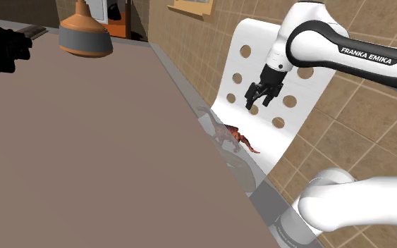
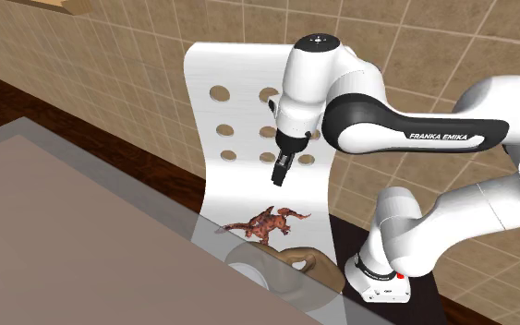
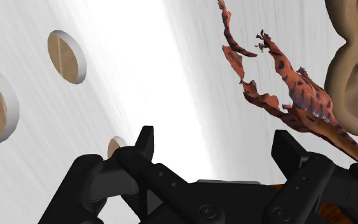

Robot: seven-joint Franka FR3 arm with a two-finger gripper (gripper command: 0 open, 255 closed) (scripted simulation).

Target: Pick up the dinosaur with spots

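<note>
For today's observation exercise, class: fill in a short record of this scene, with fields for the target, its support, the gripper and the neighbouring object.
target: reddish-brown dinosaur with dark spots
support: white panel with round holes; the dinosaur lies at its curved foot
gripper: open, empty, above the dinosaur and apart from it
neighbour: tan curved object beside the dinosaur
task state: dinosaur not yet picked up

Reads "FRANKA EMIKA" in white capitals, printed lengthwise on the dark forearm cover (image 1: 364, 59) of the white arm (image 1: 308, 15), legible in the shoulder view near its right edge and again in the second exterior view right of the middle
</note>
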